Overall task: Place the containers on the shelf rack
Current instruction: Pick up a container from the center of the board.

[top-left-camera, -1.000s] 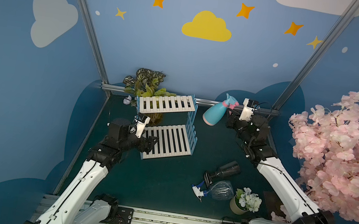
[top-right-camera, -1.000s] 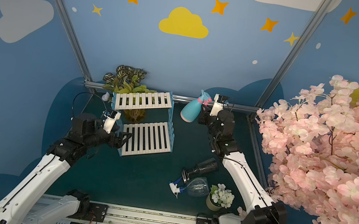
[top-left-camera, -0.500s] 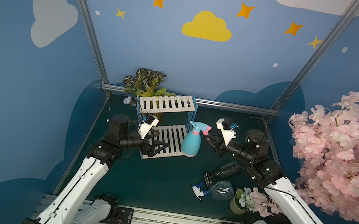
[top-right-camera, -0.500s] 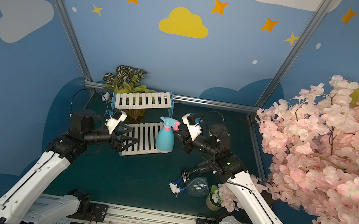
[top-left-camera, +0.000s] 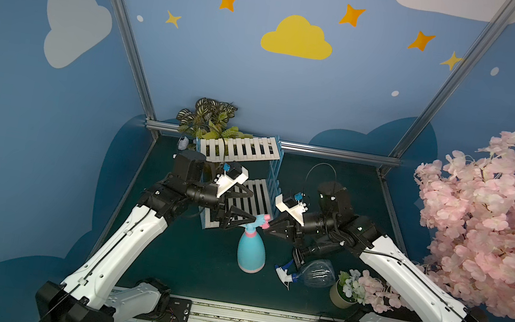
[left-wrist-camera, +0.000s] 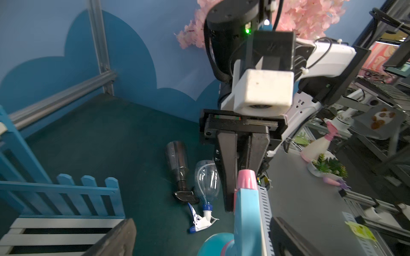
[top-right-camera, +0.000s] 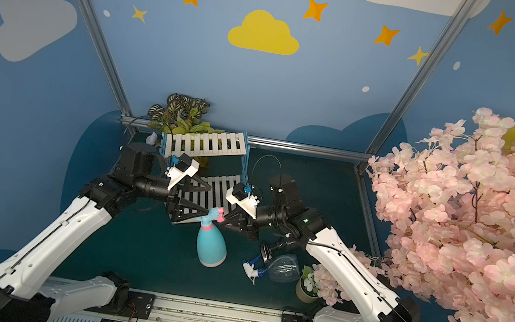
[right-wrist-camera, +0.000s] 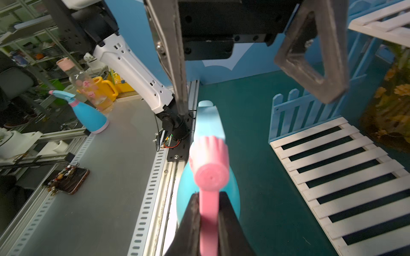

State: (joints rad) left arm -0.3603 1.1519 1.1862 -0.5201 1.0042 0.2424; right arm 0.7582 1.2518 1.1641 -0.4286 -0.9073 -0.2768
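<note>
Two arms meet over the middle of the table (top-left-camera: 192,263), and you have one container between them. In both top views the rack (top-left-camera: 240,148) stands at 12 o'clock from the blue bottle (top-left-camera: 250,255), near it but apart. That bottle is upright, with its base low over the table; you cannot tell whether it rests there. At its 3 o'clock the clear bottle (top-left-camera: 317,274) lies on its side. The dark bottle (left-wrist-camera: 177,159) lies just beside the clear one, at about 2 o'clock from the blue one, mostly under your right arm in the top views.

Your right gripper (top-left-camera: 269,226) reaches in from 3 o'clock and is clamped on the blue bottle's spray head. In the right wrist view its fingers (right-wrist-camera: 228,221) stand narrow, pinching the pink trim on both sides, with the round pink nozzle just past the tips.

Your left gripper (top-left-camera: 252,207) comes in from 9 o'clock and holds nothing. Its fingers (right-wrist-camera: 176,55) are spread wide. The spray head sits between them, just beside one finger and well clear of the other; whether the near finger touches it cannot be told.
</note>
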